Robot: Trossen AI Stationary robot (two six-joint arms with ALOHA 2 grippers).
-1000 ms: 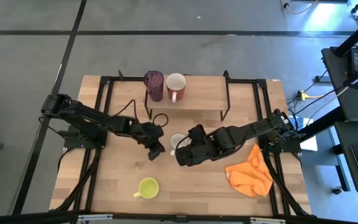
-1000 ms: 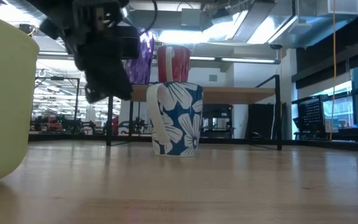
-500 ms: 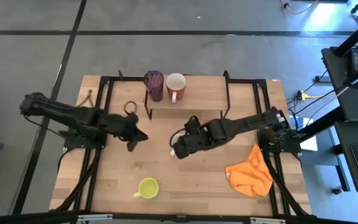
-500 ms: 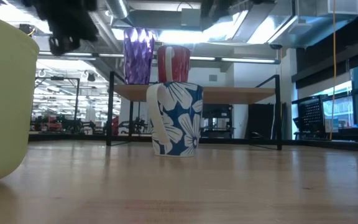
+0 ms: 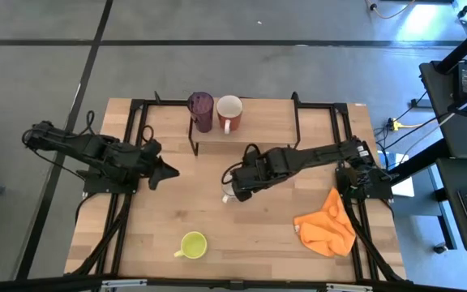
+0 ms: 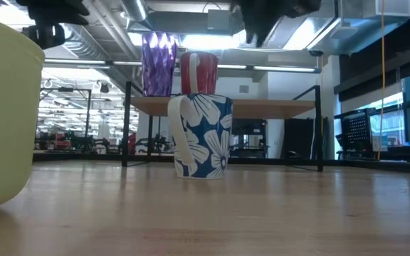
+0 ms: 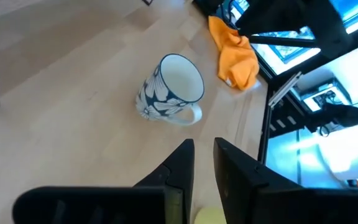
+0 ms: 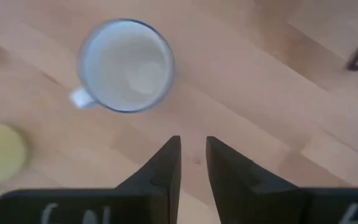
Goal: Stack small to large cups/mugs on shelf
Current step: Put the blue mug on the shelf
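The purple tumbler (image 5: 200, 111) and the reddish-brown mug (image 5: 229, 112) stand side by side on the left end of the shelf (image 5: 266, 122). The blue-and-white floral mug (image 6: 201, 135) stands upright on the tabletop in front of the shelf. My right gripper (image 8: 193, 146) hovers above it, pointing steeply down, with a narrow empty gap between its fingers and the mug's rim (image 8: 126, 65) just ahead of them. My left gripper (image 7: 204, 149) hangs raised at the table's left, narrowly open and empty. The yellow-green mug (image 5: 192, 244) stands near the front edge.
An orange cloth (image 5: 325, 225) lies crumpled at the table's right. The shelf's black legs (image 5: 191, 138) stand behind the floral mug. Bare wood lies between the floral mug and the yellow-green mug.
My left gripper has drawn back from beside the floral mug toward the table's left edge and has risen. My right gripper has shifted a little over the floral mug and tipped further downward. The mug has stayed in place.
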